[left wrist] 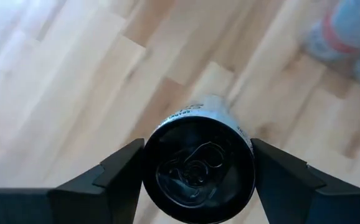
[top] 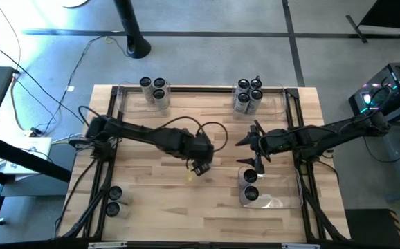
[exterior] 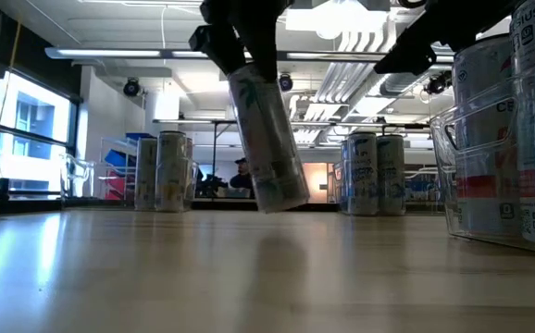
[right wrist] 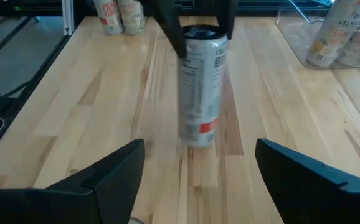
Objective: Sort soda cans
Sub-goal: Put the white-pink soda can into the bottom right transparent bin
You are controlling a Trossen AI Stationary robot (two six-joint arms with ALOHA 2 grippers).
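My left gripper (top: 200,166) hangs over the middle of the table, shut on one grey soda can (exterior: 269,139), whose dark round top (left wrist: 198,169) shows between the fingers in the left wrist view. My right gripper (top: 250,150) is open and stands a little to the right of that can, facing it (right wrist: 200,87) and touching nothing. Other soda cans stand upright on their bases: some at the far left (top: 155,90), several at the far right (top: 248,95), two at the near left (top: 113,200), and two in the near-right bin (top: 250,187). My left gripper pinches the can at its top end (left wrist: 167,124), one finger (left wrist: 121,171) on each side of the rim. The fingers come from above, pointing down. The can hangs below them, lifted clear of the table and tilted, with its bottom end (exterior: 281,199) swung sideways.
Clear plastic bins sit at the far left (top: 120,97), the far right (top: 279,100) and the near right (top: 286,200) of the wooden table (top: 151,207). Cables loop over the left arm. Bare wood lies across the middle and near centre.
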